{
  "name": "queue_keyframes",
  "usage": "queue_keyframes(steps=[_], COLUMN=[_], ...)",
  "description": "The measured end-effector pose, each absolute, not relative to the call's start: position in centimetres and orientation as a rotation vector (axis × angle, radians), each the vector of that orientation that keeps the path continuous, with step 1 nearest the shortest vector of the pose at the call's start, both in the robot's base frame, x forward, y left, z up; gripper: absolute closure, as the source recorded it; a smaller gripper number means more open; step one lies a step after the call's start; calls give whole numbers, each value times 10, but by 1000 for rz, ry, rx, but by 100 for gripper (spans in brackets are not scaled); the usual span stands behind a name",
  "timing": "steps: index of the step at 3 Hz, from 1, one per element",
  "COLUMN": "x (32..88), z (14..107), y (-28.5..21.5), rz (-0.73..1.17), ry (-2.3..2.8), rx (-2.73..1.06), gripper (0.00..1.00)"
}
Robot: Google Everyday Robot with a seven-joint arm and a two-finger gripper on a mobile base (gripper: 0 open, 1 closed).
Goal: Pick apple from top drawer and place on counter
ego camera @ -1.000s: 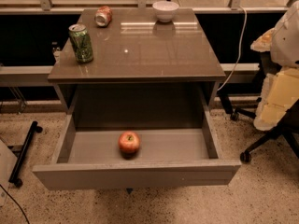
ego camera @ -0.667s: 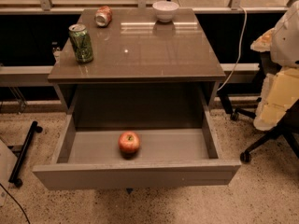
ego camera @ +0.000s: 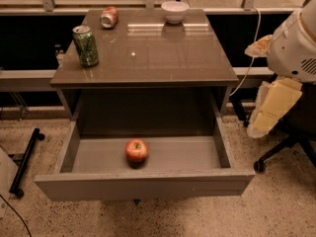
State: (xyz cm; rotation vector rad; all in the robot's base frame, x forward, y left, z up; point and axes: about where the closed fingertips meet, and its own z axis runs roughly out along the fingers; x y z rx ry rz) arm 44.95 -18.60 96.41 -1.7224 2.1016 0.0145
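The apple (ego camera: 137,150), small, red with yellowish patches, lies on the floor of the top drawer (ego camera: 143,185), a little left of the middle and near the front panel. The drawer is pulled fully out under the counter (ego camera: 148,53), a glossy grey-brown tabletop. My arm's white body (ego camera: 296,43) is at the right edge of the view. My gripper (ego camera: 273,107) hangs below it as a cream-coloured part, right of the cabinet and well apart from the apple and the drawer. It holds nothing that I can see.
On the counter stand a green can (ego camera: 86,45) at the left edge, a crushed red-and-white can (ego camera: 109,17) lying at the back left, and a white bowl (ego camera: 175,11) at the back. An office chair base (ego camera: 284,149) is on the floor at the right, a black wheeled stand (ego camera: 25,162) at the left.
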Motion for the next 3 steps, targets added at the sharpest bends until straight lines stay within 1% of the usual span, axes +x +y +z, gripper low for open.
queue_keyframes(steps=[1, 2, 3], x=[462, 493, 494], z=[949, 903, 903], y=[-160, -115, -115], rz=[94, 232, 233], ry=[2050, 1998, 1998], rx=[-1702, -1666, -1665], gripper=[0, 0, 0])
